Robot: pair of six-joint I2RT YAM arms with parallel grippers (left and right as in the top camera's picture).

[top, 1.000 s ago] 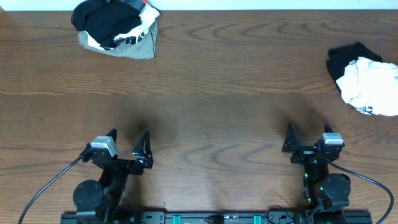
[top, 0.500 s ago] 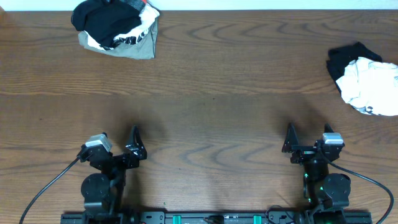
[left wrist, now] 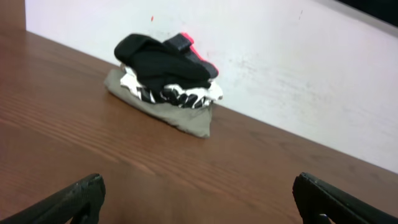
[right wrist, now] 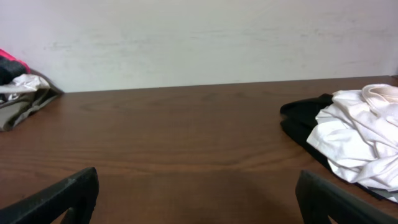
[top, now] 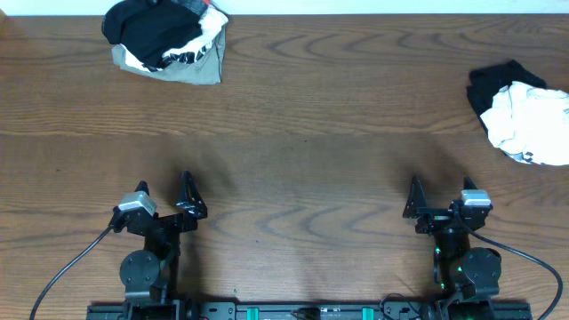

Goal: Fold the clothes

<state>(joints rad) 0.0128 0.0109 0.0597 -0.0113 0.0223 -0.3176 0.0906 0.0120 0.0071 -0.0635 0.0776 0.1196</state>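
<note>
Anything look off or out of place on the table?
Nothing spilled or damaged. Unfolded, though: a crumpled black, white and olive-grey fabric heap at the far left, and a rumpled white-over-black fabric heap at the right edge.

The white-and-black pile (top: 533,124) runs past my overhead view's right edge. My right wrist view crops the other pile (right wrist: 18,93).

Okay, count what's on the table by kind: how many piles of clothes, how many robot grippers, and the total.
Piles of clothes: 2 (far-left pile, right-edge pile)
Grippers: 2 (left gripper, right gripper, both open and holding nothing)
Total: 4
</note>
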